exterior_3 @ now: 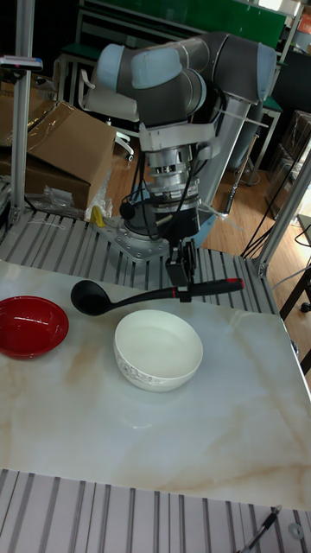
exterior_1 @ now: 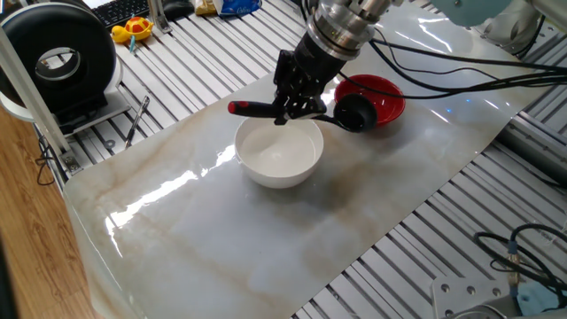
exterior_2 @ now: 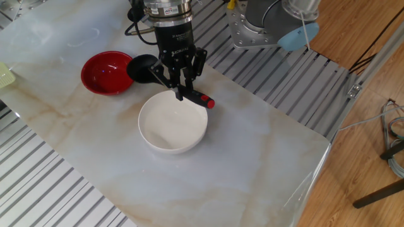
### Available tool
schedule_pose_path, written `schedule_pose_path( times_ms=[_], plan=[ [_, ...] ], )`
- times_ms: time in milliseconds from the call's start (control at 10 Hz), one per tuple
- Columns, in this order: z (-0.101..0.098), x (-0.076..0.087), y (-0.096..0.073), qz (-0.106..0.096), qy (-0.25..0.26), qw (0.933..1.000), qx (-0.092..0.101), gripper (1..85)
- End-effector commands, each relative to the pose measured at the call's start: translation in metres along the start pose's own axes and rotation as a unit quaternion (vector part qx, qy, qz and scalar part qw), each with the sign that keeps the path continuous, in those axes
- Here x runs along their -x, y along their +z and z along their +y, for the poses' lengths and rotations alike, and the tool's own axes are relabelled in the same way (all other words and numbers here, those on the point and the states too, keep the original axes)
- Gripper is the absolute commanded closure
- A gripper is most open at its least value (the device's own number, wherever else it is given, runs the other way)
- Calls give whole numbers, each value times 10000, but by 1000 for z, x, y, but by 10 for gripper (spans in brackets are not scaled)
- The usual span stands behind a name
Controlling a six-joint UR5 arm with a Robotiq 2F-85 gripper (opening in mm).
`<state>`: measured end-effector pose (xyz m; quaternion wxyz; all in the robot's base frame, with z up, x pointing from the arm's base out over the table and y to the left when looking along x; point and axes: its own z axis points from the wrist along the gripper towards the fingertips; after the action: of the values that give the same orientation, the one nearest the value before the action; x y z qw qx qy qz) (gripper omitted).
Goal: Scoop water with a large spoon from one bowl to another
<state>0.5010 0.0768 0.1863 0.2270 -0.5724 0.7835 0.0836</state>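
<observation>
Tall fixed view: fingers [exterior_3: 182, 294] clamp the ladle [exterior_3: 130, 299] mid-handle, above white bowl [exterior_3: 159, 350].

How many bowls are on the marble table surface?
2. The white bowl stands near the middle of the table, just below the gripper. The smaller red bowl stands beside it, next to the ladle scoop. No other bowl is visible.

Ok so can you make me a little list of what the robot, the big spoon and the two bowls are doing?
gripper: shut on the ladle handle
ladle: held level in the air, scoop toward the red bowl
ladle scoop: between the two bowls, near the red bowl's rim
white bowl: on the marble sheet, below the handle
red bowl: beside the white bowl
water: too clear to see
</observation>
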Motion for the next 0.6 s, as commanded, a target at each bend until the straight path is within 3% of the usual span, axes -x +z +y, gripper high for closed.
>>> schedule_pose_path(
  times_ms=[0,300,500],
  plan=[
    [-3,6,-3,-122,70,9999,-40,843],
    [4,-3,-13,-116,-117,9998,68,843],
    [6,-20,-21,77,-227,9997,76,843]
  ],
)
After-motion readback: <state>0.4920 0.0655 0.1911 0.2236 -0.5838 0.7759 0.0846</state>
